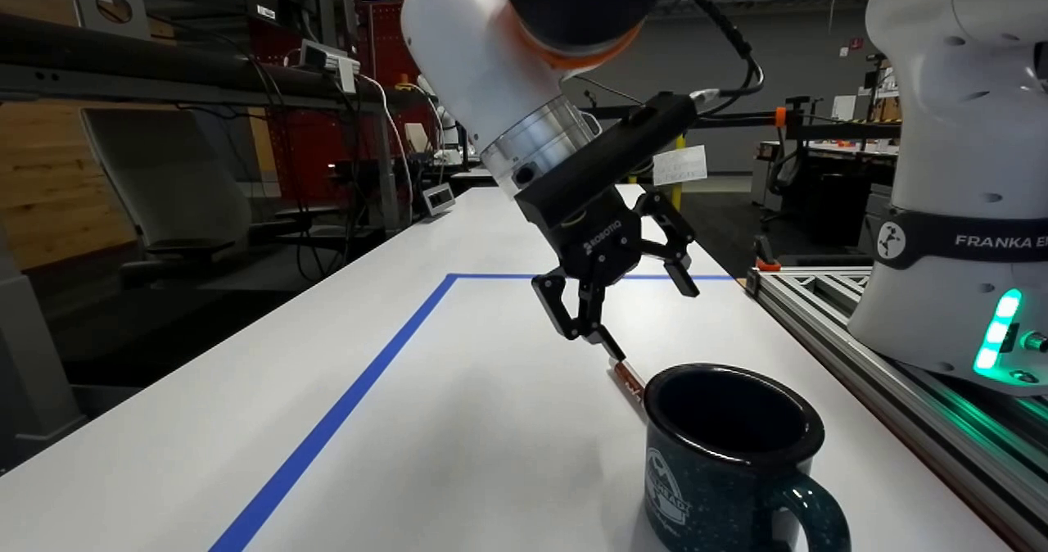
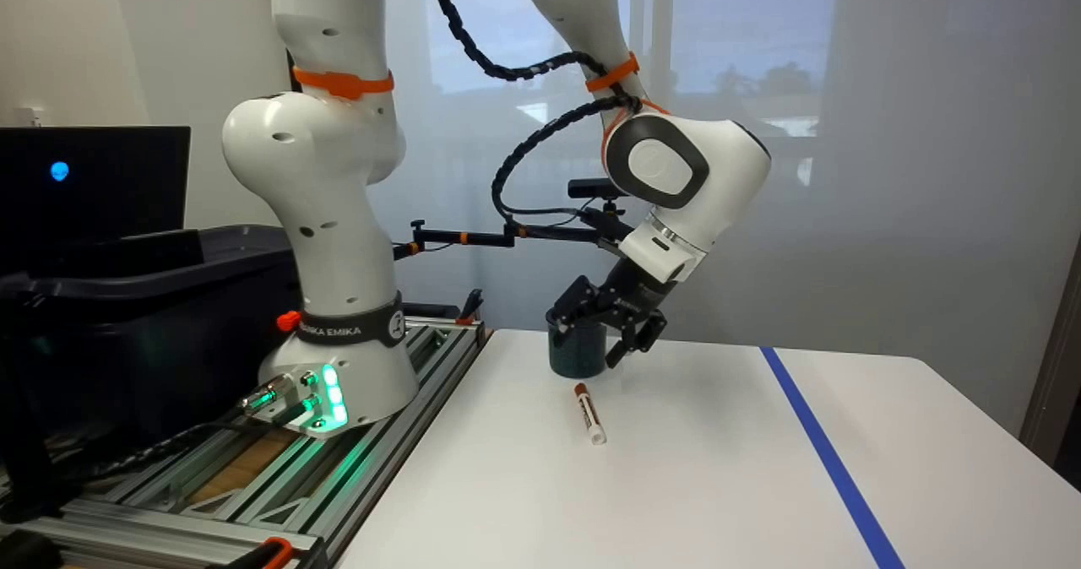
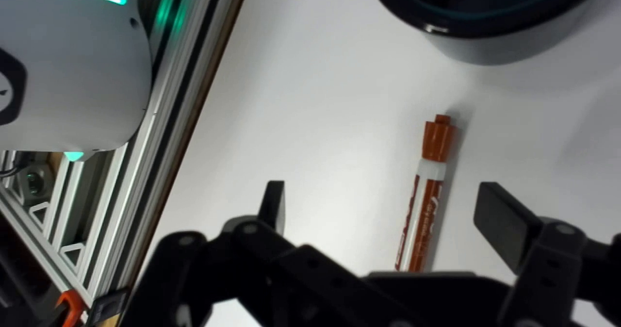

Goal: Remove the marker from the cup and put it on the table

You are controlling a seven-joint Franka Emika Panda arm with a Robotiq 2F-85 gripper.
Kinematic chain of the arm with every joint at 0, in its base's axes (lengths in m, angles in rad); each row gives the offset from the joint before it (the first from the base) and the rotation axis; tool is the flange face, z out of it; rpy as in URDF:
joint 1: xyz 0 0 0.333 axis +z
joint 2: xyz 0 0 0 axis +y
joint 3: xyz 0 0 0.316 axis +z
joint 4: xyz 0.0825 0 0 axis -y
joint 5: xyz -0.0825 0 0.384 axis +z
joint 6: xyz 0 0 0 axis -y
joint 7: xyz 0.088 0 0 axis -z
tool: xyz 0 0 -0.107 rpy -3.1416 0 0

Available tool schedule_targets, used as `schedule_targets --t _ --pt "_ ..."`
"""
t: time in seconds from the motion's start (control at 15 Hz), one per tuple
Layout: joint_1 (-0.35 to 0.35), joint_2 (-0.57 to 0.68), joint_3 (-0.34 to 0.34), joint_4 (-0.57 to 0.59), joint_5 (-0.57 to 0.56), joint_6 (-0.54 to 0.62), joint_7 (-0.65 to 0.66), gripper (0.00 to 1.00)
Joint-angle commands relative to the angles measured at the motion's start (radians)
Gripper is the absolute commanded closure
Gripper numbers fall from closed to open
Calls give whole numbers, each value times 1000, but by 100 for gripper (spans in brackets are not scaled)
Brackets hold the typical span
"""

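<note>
Screen (image 2: 93, 181): black with a lit blue logo, far left of the gripper (image 3: 383, 203) in an exterior view.
Bin (image 2: 169, 324): black, below the screen in that view; also well left of the gripper.
Robot base (image 2: 359, 366): white, green lights on; left of the gripper there, and off to its upper left in the wrist view.
Rails (image 2: 397, 447): metal, under the base, along the edge of the white table (image 2: 718, 468); left of the gripper.
Mug (image 2: 577, 358): dark teal, upright on the table, upper part partly covered by the gripper. Wrist view puts it ahead of the fingers (image 3: 504, 225), to the upper right. Handle (image 1: 819, 511) seen in an exterior view.
Marker (image 3: 427, 205): lying on the table, outside the mug. Wrist view: between the spread fingers, nearer the one at right; rust-red cap toward the mug, near but not touching; tail end hidden behind the gripper.
Gripper: black, tilted, above the table; released, jaws wide apart.
Fingertip (image 1: 610, 343): overlaps the marker's end in an exterior view; touching or merely lined up, can't tell from that angle.
Tape (image 2: 823, 442): blue strip on the table, right of the gripper in an exterior view.
</note>
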Motion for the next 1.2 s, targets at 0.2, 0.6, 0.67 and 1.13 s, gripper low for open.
schedule_targets --t 0.2,0.6,0.67,1.13 --pt "37 -83 17 46 -122 -230 37 0" --pt "28 -88 33 62 -151 -276 24 0" --pt "28 -95 36 63 -154 -281 24 0" --pt "29 -99 37 63 -155 -283 24 0"
